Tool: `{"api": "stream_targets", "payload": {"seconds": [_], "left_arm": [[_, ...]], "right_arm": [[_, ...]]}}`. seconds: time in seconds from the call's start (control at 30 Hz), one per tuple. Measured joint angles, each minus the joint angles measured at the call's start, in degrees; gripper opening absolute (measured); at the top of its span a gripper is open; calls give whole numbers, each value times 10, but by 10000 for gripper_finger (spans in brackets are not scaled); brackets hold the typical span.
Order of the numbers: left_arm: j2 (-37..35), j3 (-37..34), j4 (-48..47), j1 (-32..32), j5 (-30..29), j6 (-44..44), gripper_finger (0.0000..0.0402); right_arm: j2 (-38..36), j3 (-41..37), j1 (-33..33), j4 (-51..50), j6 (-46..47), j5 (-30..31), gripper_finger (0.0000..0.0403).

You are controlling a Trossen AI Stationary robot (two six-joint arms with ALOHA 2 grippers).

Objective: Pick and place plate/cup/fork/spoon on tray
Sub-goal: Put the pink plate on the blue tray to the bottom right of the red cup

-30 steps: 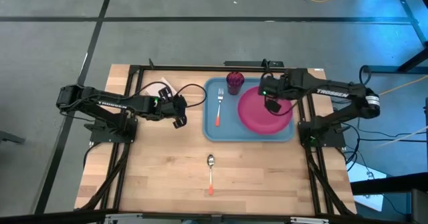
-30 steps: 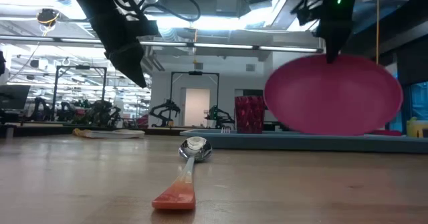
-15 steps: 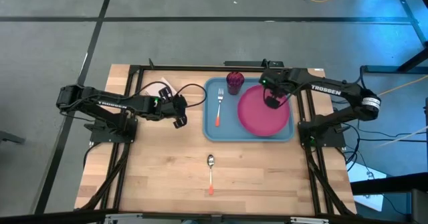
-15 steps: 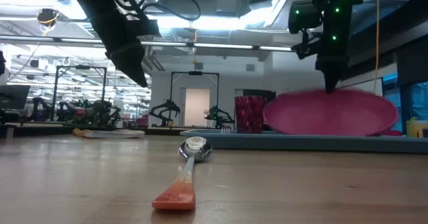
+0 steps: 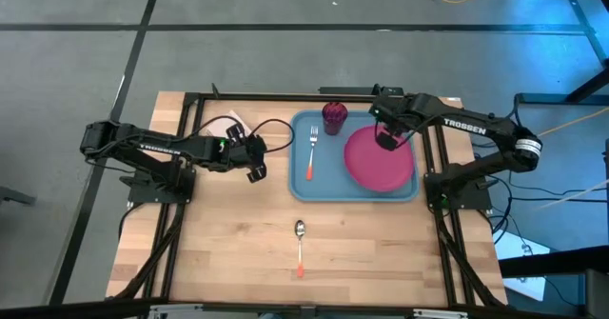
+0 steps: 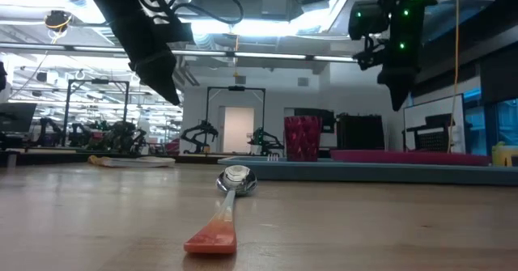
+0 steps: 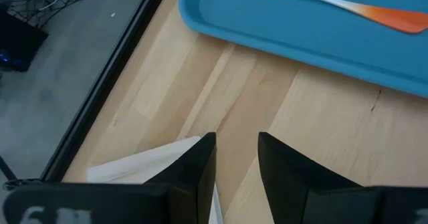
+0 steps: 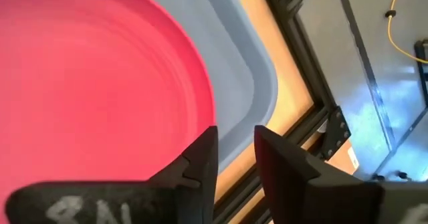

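Spoon (image 5: 300, 247): lying alone on the bare table (image 5: 219, 252), bowl at 12 o'clock, orange handle at 6 o'clock; the last piece not yet on the tray (image 5: 303, 188).
Tray load: fork (image 5: 311, 153), cup (image 5: 333, 116) and plate (image 5: 380, 159) are sitting inside it.
Left hand (image 5: 255, 165): hovering at about 11 o'clock from the spoon, fingers slightly apart, gripping nothing; likely the nearer arm.
Right hand (image 5: 385, 140): hanging over the plate's rim, fingers slightly apart, empty; spoon lying toward 7 o'clock, farther off.

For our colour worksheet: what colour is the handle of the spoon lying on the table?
Orange-red; the spoon shows its handle best in the low view.
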Motion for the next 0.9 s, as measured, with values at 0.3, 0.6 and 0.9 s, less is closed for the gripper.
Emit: {"api": "stream_targets", "payload": {"seconds": [0.3, 0.6, 0.9], "left_arm": [[0, 0, 0, 0, 0, 0, 104], [0, 0, 0, 0, 0, 0, 104], [0, 0, 6, 0, 0, 0, 104]], "right_arm": [[0, 77, 68, -144, 178, -108, 100], [-6, -5, 162, -259, 320, -58, 100], [-8, -166, 106, -218, 324, -49, 100]]}}
